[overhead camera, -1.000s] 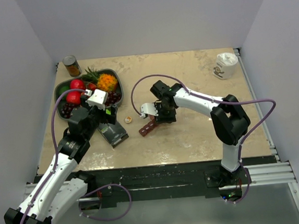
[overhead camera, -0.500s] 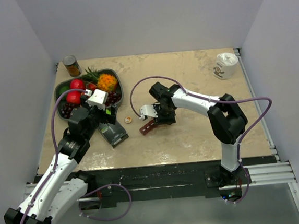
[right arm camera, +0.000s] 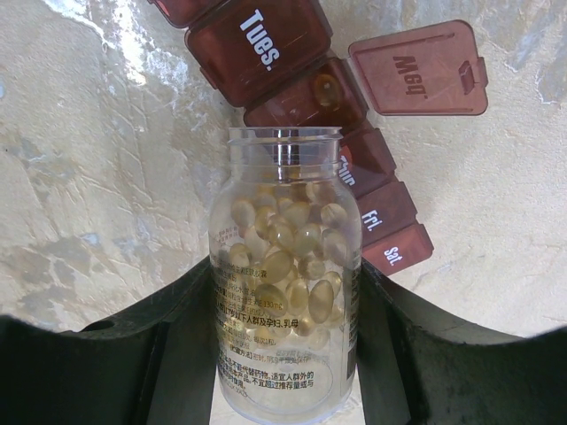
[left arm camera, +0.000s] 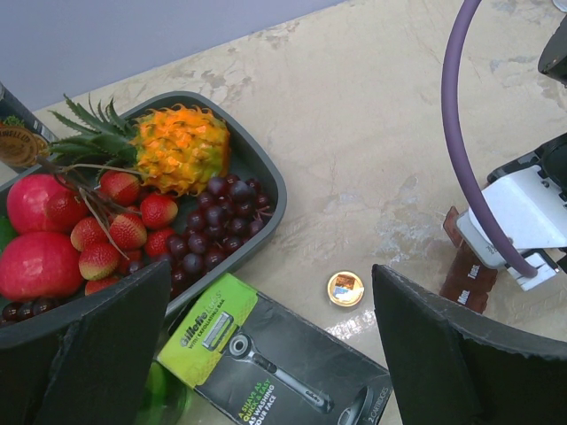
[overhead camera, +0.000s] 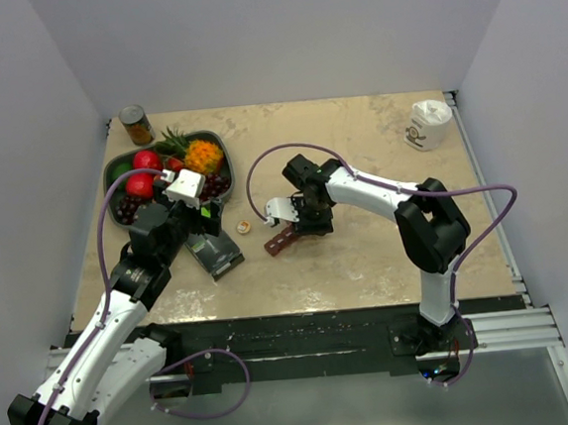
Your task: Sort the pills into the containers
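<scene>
My right gripper (right arm camera: 283,301) is shut on a small clear bottle (right arm camera: 283,266) with no cap, full of yellowish pills (right arm camera: 288,239). Its mouth points down at the dark red pill organizer (right arm camera: 266,53). One compartment stands open with its lid (right arm camera: 416,69) flipped aside and a pill (right arm camera: 324,88) inside. In the top view the right gripper (overhead camera: 300,221) hangs over the organizer (overhead camera: 281,242) at mid-table. My left gripper (left arm camera: 270,341) is open and empty above a razor box (left arm camera: 283,367). The organizer's end (left arm camera: 465,276) shows at the right of the left wrist view.
The bottle's gold cap (overhead camera: 244,226) lies on the table between the razor box (overhead camera: 216,254) and the organizer. A dark fruit bowl (overhead camera: 121,165) and a tin can (overhead camera: 136,125) stand at the back left. A white cup (overhead camera: 427,124) stands at the back right.
My right gripper with the bottle has barely moved over the organizer. The left arm has not moved.
</scene>
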Motion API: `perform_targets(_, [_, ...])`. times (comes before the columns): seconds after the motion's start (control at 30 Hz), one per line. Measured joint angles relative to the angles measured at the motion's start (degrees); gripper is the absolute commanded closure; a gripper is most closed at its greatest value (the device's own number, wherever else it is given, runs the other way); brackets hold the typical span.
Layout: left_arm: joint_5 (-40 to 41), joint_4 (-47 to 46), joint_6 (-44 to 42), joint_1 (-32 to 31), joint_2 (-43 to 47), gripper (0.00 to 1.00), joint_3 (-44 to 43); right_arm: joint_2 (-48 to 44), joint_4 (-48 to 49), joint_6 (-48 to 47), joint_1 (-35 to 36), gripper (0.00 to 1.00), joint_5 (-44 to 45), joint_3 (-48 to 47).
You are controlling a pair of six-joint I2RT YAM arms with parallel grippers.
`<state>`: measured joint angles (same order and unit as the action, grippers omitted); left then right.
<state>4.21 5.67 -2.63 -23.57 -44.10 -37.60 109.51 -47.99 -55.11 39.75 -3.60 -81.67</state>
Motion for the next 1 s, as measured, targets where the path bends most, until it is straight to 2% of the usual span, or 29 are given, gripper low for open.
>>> perform_targets(0.67, [-0.1,0.0,0.0,0.0,0.2,0.0,0.0,-0.4,0.8,1.8,0.0,0.97,-1.9,0.3])
perform_targets(1.0, [0.0,0.0,0.0,0.0,0.5,0.01,0.0,-6.9,4.3,5.6,0.0,0.97,-5.1,2.4])
